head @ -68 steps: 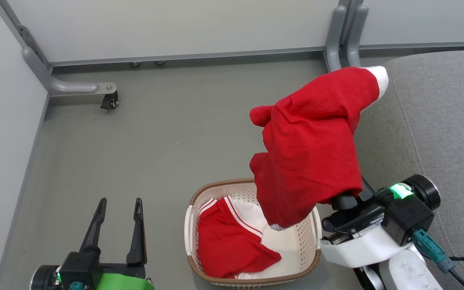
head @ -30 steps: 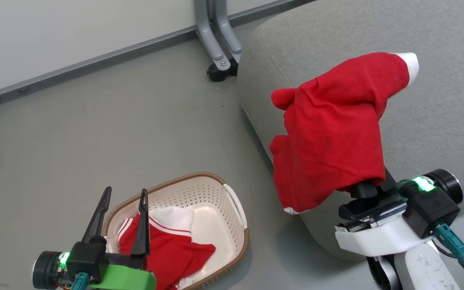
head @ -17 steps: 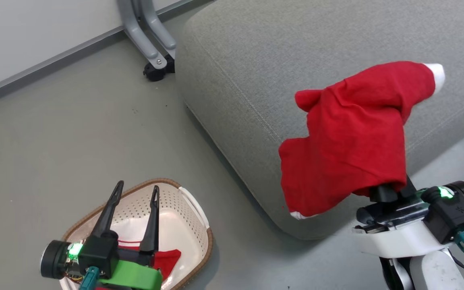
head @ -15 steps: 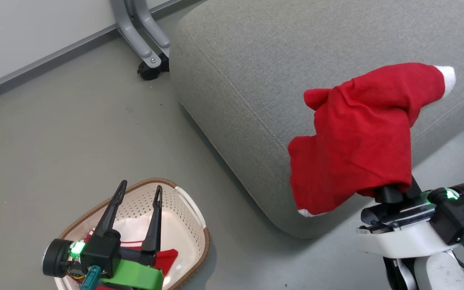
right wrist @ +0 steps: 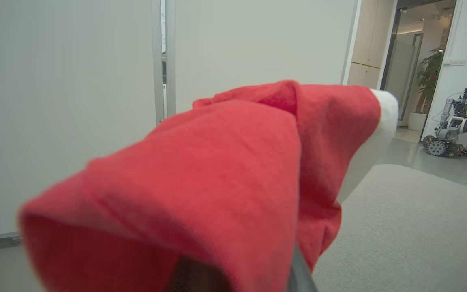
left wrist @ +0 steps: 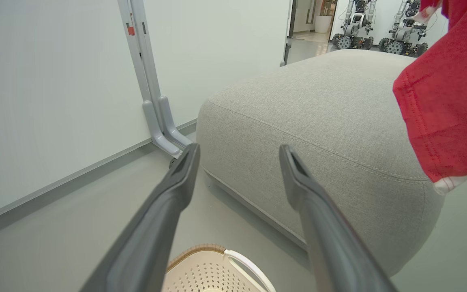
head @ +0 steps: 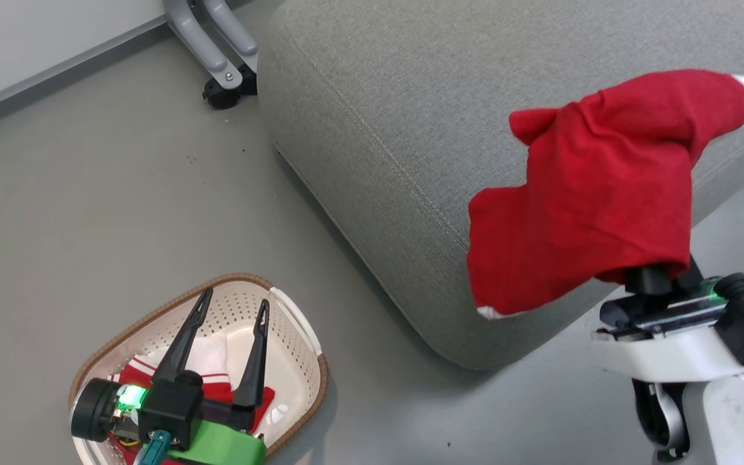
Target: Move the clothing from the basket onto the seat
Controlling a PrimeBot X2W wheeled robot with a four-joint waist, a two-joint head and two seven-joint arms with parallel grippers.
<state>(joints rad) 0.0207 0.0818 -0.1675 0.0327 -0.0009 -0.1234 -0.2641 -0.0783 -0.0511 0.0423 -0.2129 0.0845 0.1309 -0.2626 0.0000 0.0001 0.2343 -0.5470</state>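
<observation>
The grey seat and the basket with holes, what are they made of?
The seat looks like a padded cushion covered in woven cloth: it is matte, with a grainy weave, stitched seams and soft rounded corners. The basket looks like hard plastic: smooth, slightly shiny cream walls with neat rows of holes. Its brown rim looks woven, though that could be moulded plastic too.

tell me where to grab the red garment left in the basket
Pinch a fold of the red garment near its white-striped edge, coming straight down from above: it lies crumpled low in the basket, whose walls block a side approach. The left end effector, open, hangs over it.
</observation>
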